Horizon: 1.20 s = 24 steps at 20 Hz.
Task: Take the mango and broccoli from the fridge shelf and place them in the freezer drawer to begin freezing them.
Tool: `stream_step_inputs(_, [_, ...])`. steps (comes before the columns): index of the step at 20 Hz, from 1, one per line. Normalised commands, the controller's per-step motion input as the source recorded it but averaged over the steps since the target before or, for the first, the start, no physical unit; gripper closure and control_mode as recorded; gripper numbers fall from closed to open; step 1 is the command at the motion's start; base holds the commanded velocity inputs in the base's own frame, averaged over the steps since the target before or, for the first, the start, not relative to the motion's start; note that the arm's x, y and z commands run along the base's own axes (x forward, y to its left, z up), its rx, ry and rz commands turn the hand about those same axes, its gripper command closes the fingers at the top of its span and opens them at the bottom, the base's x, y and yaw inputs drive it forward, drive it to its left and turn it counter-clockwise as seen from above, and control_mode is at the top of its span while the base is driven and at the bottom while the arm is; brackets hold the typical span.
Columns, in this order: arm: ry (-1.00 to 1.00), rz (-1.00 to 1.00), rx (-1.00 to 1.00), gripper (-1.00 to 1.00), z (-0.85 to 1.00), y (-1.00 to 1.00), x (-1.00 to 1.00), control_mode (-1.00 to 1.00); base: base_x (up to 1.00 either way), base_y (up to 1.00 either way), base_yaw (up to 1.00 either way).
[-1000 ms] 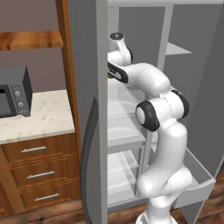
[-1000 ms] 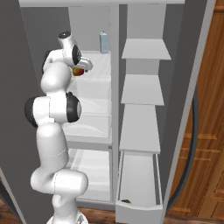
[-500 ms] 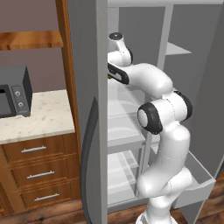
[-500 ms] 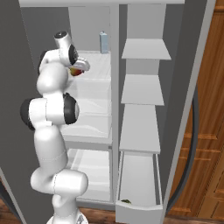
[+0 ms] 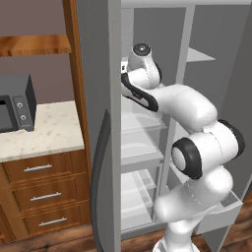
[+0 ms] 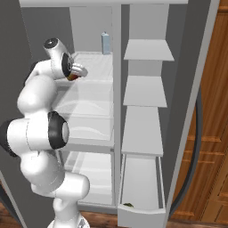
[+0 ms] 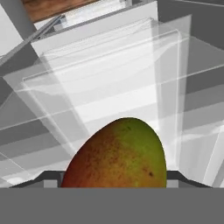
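My gripper (image 6: 76,73) is shut on the mango (image 6: 72,77), a red-orange to green fruit, held in the air just in front of the ribbed fridge shelf (image 6: 95,66) at its left side. In the hand view the mango (image 7: 117,153) sits large between the fingers, above clear bins. The freezer drawer (image 6: 140,217) stands pulled out at the lower right of the fridge. The broccoli (image 6: 128,205) is a small dark green lump lying inside it by the front wall. In the left base view the drawer (image 5: 224,215) juts out behind my arm.
A blue-grey bottle (image 6: 105,43) stands at the back of the ribbed shelf. Clear curved-front bins (image 6: 89,107) sit below it, and plain grey shelves (image 6: 147,91) fill the right column. The open fridge door (image 5: 101,123) stands left of the arm, beside a counter with a microwave (image 5: 15,103).
The hand has drawn back a little, left and down, away from the ribbed shelf, with the mango still in it.
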Motion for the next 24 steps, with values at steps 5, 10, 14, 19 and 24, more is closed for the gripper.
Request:
stream_step_inputs(5, [-0.03, 0.0, 0.1, 1.0, 0.0, -0.43, -1.0, -1.0, 0.0, 0.0, 0.0])
stream_step_inputs(10, [0.01, 0.0, 0.1, 1.0, -0.08, -0.48, -1.0, -1.0, 0.0, 0.0, 0.0])
stream_step_inputs(14, [0.05, 0.0, 0.06, 1.0, -0.31, -0.33, -1.0, -1.0, 0.0, 0.0, 0.0])
stream_step_inputs(19, [0.19, 0.0, 0.0, 1.0, -0.62, -0.05, -0.63, -1.0, 0.0, 0.0, 0.0])
stream_step_inputs(24, [0.19, 0.04, 0.02, 1.0, -0.64, -0.1, -0.14, -1.0, 0.0, 0.0, 0.0])
